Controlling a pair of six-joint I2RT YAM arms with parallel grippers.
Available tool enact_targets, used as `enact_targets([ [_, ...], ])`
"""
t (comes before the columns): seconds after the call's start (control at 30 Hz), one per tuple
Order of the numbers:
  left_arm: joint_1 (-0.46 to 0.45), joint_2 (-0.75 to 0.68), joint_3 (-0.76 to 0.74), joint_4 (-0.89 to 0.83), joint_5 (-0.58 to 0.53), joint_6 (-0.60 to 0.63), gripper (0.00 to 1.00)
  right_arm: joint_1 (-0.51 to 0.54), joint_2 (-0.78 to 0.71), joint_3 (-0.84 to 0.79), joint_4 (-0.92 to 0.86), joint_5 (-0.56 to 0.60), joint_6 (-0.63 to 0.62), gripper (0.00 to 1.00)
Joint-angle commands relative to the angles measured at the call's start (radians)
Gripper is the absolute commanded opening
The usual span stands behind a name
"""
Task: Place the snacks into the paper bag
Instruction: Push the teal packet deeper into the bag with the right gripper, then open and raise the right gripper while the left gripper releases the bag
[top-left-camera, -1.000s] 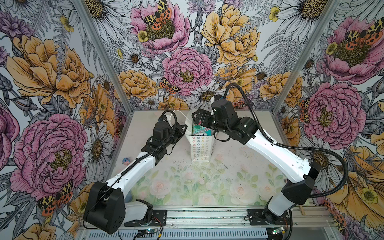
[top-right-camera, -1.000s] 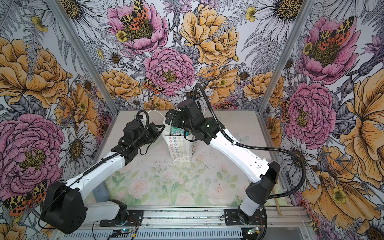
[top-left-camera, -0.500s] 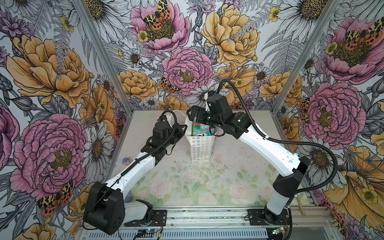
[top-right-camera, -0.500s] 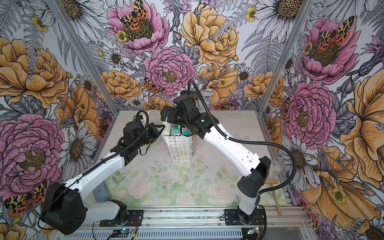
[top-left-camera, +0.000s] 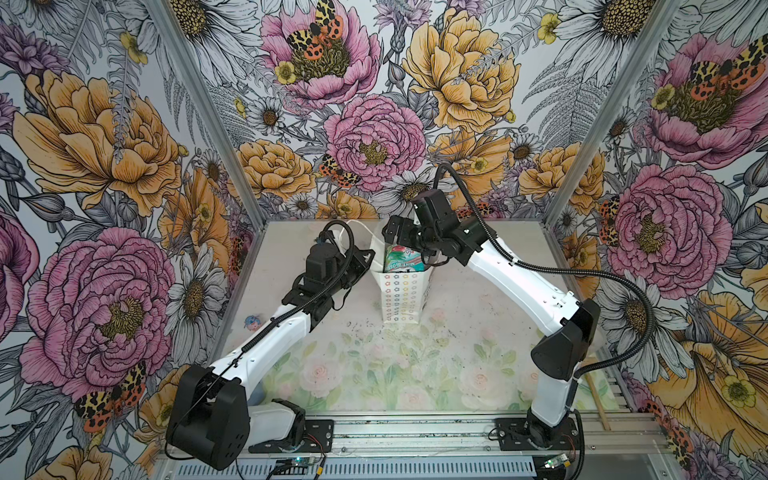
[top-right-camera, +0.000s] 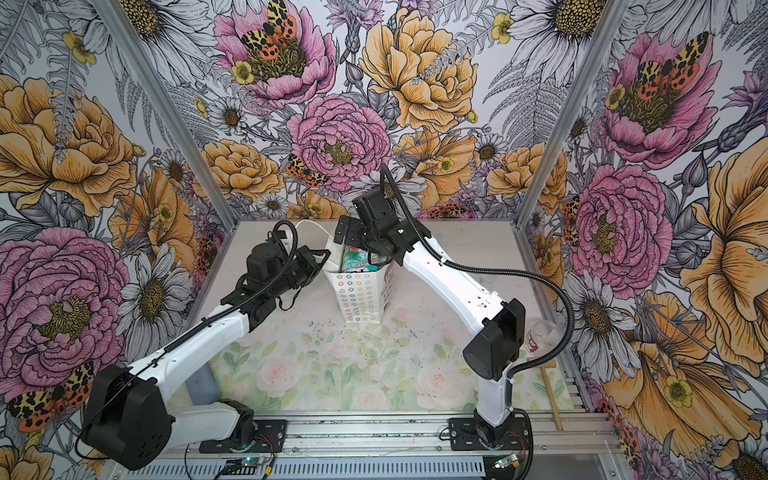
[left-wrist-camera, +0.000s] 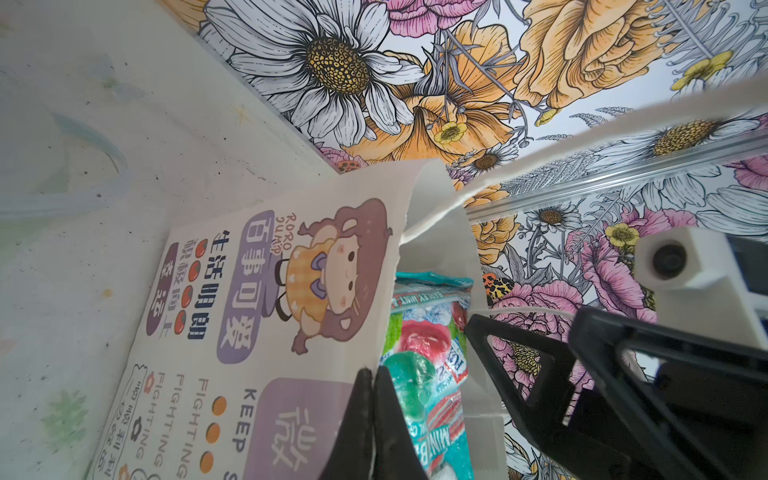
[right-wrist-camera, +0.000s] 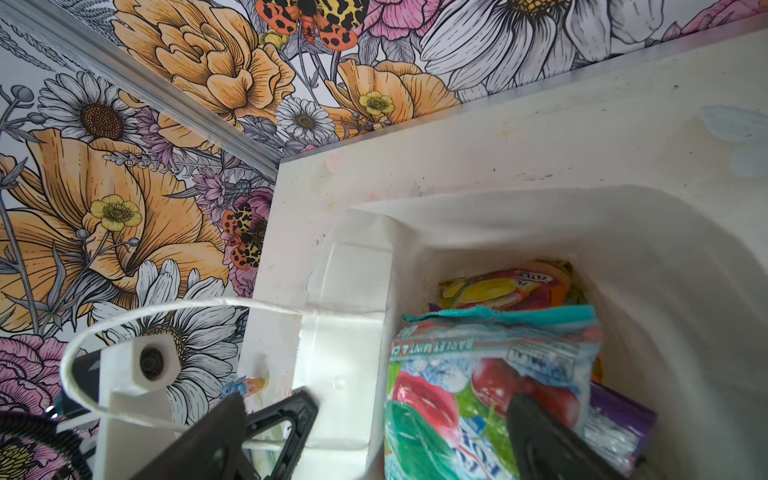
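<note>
Left gripper (left-wrist-camera: 371, 419) clamped on tall white paper bag's (top-left-camera: 401, 291) rim — right gripper (right-wrist-camera: 376, 401) splayed wide over glossy teal snack packet (right-wrist-camera: 478, 374) inside.

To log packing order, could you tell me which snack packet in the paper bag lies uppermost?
The teal mint packet, sticking out of the paper bag; the orange packet and the purple packet sit lower, partly hidden behind it.

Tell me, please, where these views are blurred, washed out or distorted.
Left wrist view: the cord handle near the lens is smeared out of focus, while the paper bag print is sharp. Right wrist view: the bag's white inside is nearly washed out, yet lettering on the teal snack packet is legible. Both top views: even light, faint shadows; the wide lens splays the frame posts outward.
</note>
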Motion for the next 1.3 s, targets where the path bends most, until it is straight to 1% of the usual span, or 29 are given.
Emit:
enact_targets([
  [0.0, -0.004, -0.043, 0.021, -0.001, 0.008, -0.006, 0.1, -0.008, 0.027, -0.001, -0.004, -0.021, 0.01, 1.0],
  [0.03, -0.004, -0.047, 0.021, -0.002, 0.008, -0.004, 0.1, -0.008, 0.03, -0.003, -0.004, -0.022, 0.01, 1.0],
  [0.07, -0.003, -0.051, 0.022, -0.004, 0.006, -0.003, 0.13, -0.01, 0.031, -0.004, -0.004, -0.022, 0.012, 1.0],
  [0.23, -0.001, -0.072, 0.023, -0.024, 0.001, 0.005, 0.34, -0.016, 0.042, -0.02, -0.003, -0.031, 0.019, 1.0],
  [0.27, 0.001, -0.075, 0.023, -0.028, 0.0, 0.005, 0.37, -0.016, 0.043, -0.02, -0.004, -0.03, 0.02, 1.0],
  [0.43, 0.003, -0.092, 0.025, -0.033, 0.005, 0.006, 0.38, -0.021, 0.042, -0.02, -0.004, -0.037, 0.02, 1.0],
  [0.6, 0.008, -0.129, 0.024, -0.054, -0.006, 0.014, 0.43, -0.022, 0.021, -0.01, -0.004, -0.052, 0.015, 1.0],
  [0.7, 0.015, -0.16, 0.022, -0.073, -0.014, 0.016, 0.44, -0.022, -0.003, 0.013, -0.004, -0.058, -0.003, 1.0],
  [0.87, 0.034, -0.225, 0.021, -0.088, 0.005, 0.012, 0.47, -0.022, -0.053, 0.052, -0.005, -0.089, -0.049, 1.0],
  [1.13, 0.065, -0.352, 0.023, -0.181, -0.051, 0.043, 0.52, -0.024, -0.133, 0.09, -0.016, -0.15, -0.102, 1.0],
  [1.27, 0.092, -0.385, 0.037, -0.229, -0.065, 0.059, 0.55, -0.024, -0.174, 0.128, -0.068, -0.16, -0.159, 1.0],
])
